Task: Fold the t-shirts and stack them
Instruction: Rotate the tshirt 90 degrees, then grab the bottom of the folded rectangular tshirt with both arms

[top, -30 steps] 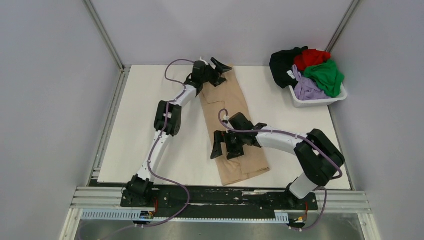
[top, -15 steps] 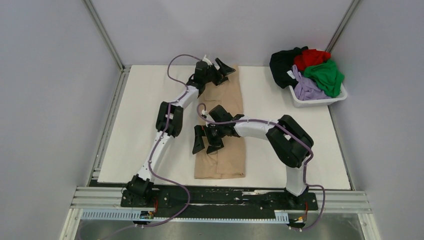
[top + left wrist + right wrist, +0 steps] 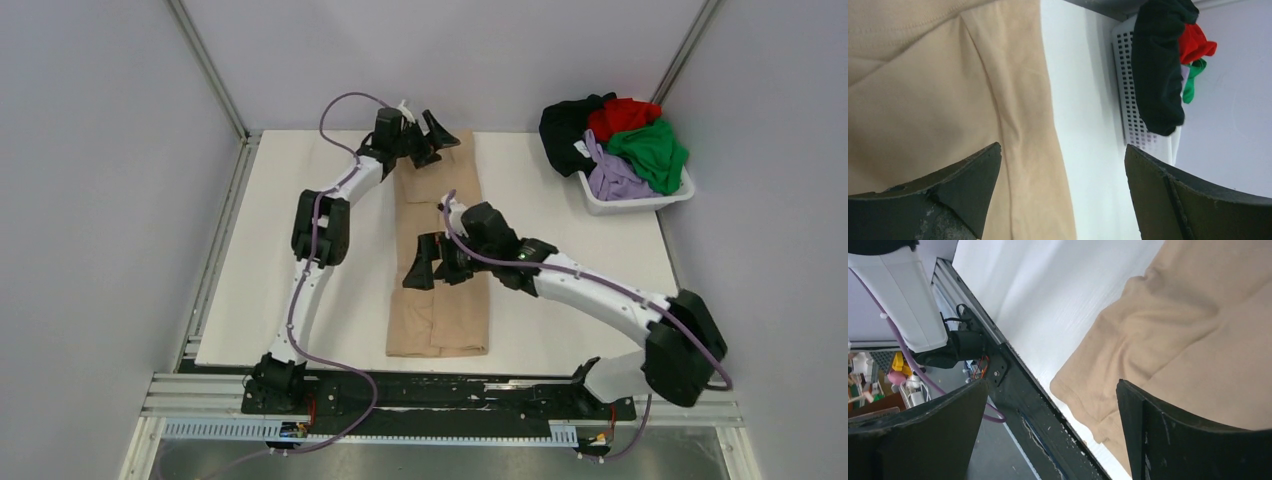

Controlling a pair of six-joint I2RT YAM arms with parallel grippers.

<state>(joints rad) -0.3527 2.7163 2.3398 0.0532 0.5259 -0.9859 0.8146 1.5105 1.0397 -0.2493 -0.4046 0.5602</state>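
The tan t-shirt (image 3: 441,250) lies flat on the white table as a long narrow folded strip running from the far edge to the near edge. My left gripper (image 3: 428,137) is open over its far end; in the left wrist view its jaws (image 3: 1063,167) straddle the shirt's right edge (image 3: 948,100). My right gripper (image 3: 435,264) is open and empty well above the strip's middle left edge; in the right wrist view (image 3: 1053,405) the shirt's near corner (image 3: 1188,330) shows. The black (image 3: 565,125), red (image 3: 622,115), green (image 3: 650,152) and lavender (image 3: 612,178) shirts are heaped in the basket.
The white plastic basket (image 3: 640,203) stands at the table's far right corner and also shows in the left wrist view (image 3: 1130,100). A black rail (image 3: 1018,385) runs along the table's near edge. Grey walls close in the table on three sides.
The near end of the tan shirt has swung left, so the strip now lies straight. My right gripper went left with it, then back up over the middle. My left gripper shifted slightly left.
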